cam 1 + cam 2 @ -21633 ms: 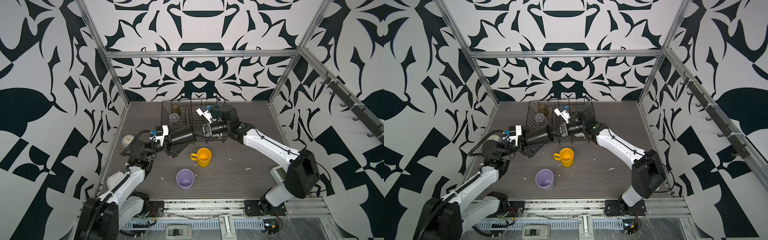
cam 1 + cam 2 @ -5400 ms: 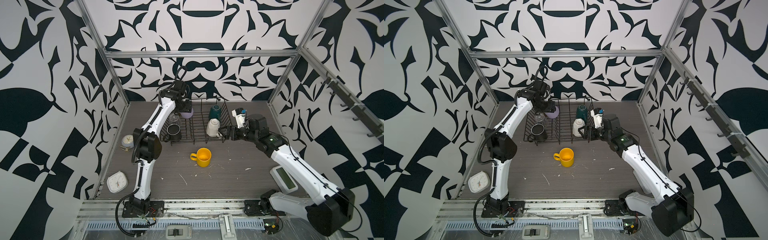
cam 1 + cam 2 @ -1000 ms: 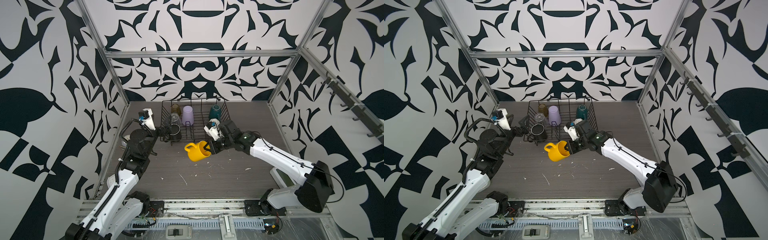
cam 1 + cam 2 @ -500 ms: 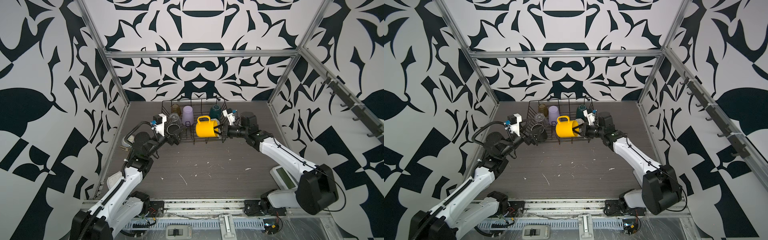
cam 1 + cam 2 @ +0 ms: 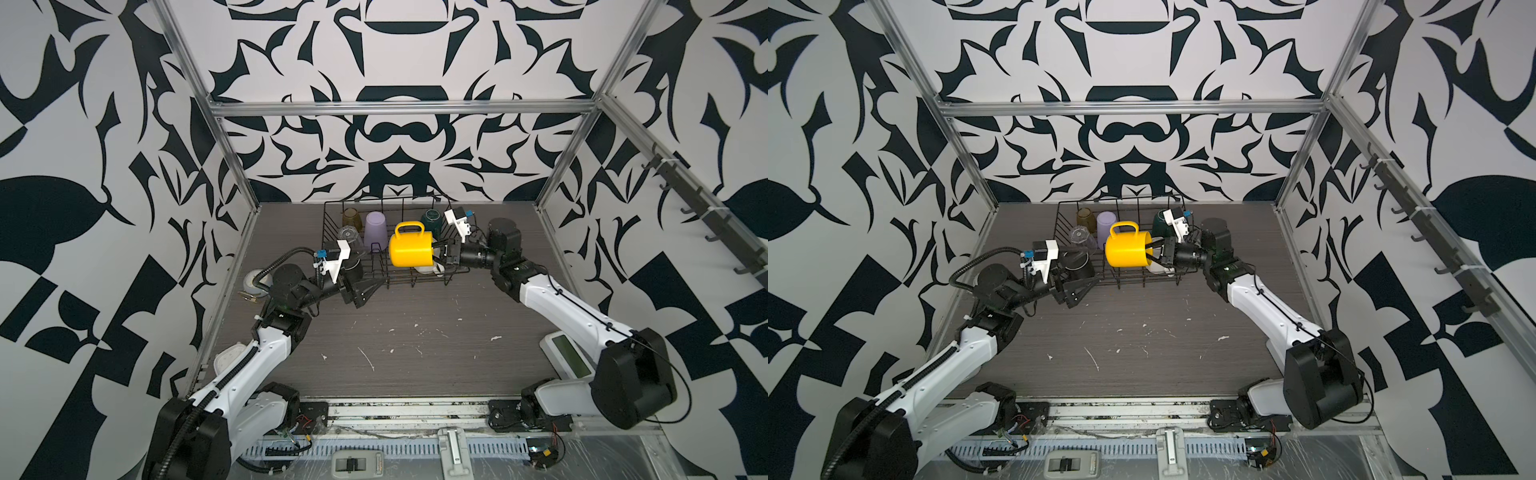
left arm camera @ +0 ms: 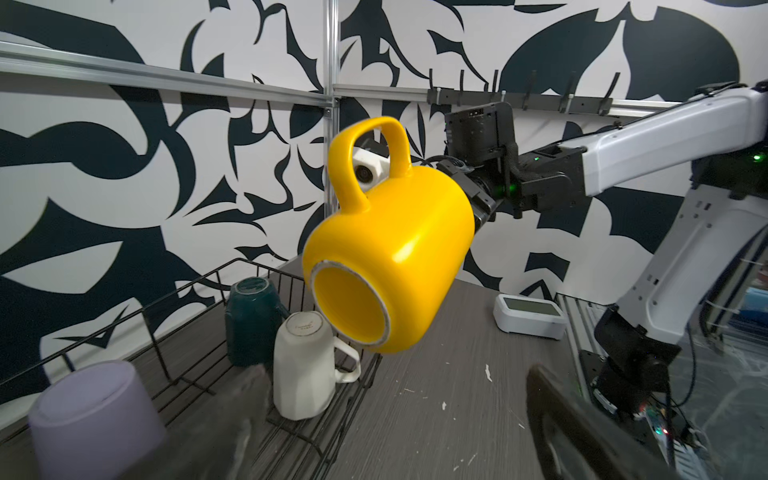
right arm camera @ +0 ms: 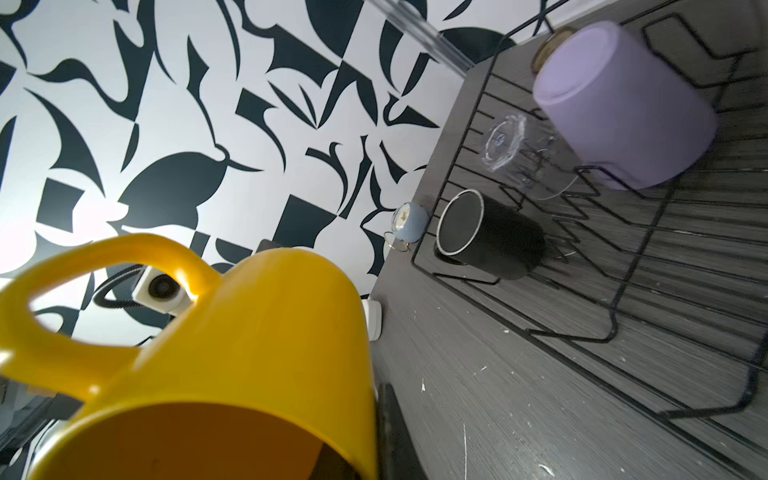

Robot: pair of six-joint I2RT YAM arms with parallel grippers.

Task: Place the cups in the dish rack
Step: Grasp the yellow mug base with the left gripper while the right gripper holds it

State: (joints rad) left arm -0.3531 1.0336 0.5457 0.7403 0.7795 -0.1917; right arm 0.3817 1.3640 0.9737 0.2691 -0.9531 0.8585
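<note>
Holding the yellow mug by its rim, my right claw has its jaws clamped on the wall, one finger inside and one outside. The mug lies on its side in the air, handle up, above the middle of the dish rack and not yet resting on the wires. My left claw stands wide open and empty, low by the rack's near left corner.

By my judgement the job is almost finished: this mug is the last cup, and what is left is to turn it mouth-down, set it in the free space between the lilac tumbler and the cream mug, and let go.

Counting: seven cups in all, four mugs and three tumblers. Six sit in the rack: the amber tumbler, the lilac one, the clear tumbler, the black mug, the dark-green mug and the cream one. One is in my grip. One rack.
</note>
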